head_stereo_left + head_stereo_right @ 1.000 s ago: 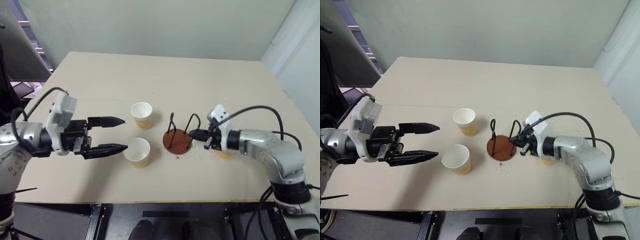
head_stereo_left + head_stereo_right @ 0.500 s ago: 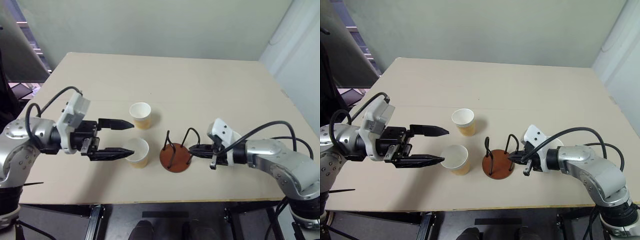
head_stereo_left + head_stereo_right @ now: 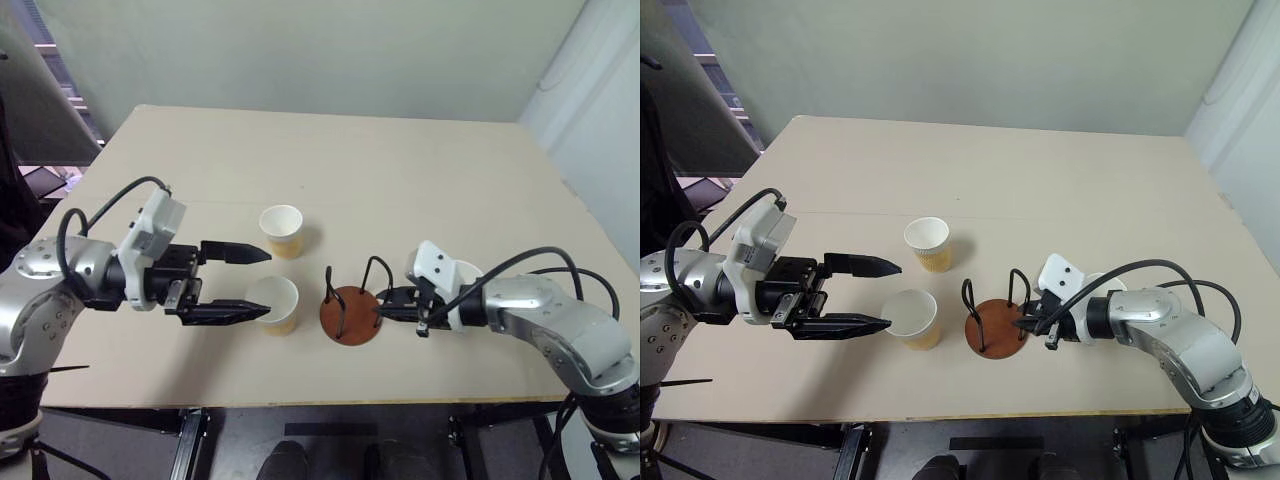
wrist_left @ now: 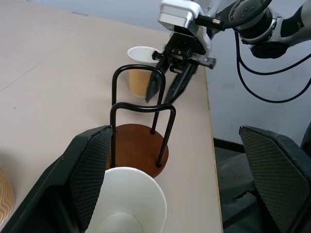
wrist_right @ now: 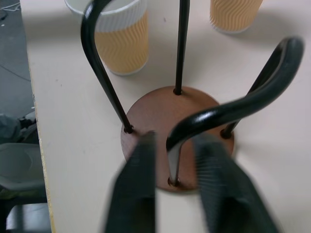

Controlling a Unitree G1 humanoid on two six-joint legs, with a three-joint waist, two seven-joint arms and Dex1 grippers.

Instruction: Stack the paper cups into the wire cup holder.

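Fingers of the right end effector point(image 3: 388, 305) stand partly apart, one on each side of an upright of the near loop on the wire cup holder point(image 3: 350, 315). In the right wrist view I see a gap between each finger and the wire, so nothing is clamped. The holder stands upright near the front edge of the bench point(image 3: 350, 160) with no cup in it. Just behind that wrist I can make out the third paper cup point(image 4: 141, 73), mostly hidden in the head views.

The left end effector point(image 3: 265, 284) is spread wide and holds nothing. The nearest paper cup point(image 3: 277, 305) stands upright at its fingertips, close to the front finger — whether that finger touches the rim I cannot tell. This cup sits just beside the holder. The second paper cup point(image 3: 282, 230) stands upright a little further back, beyond the rear finger.
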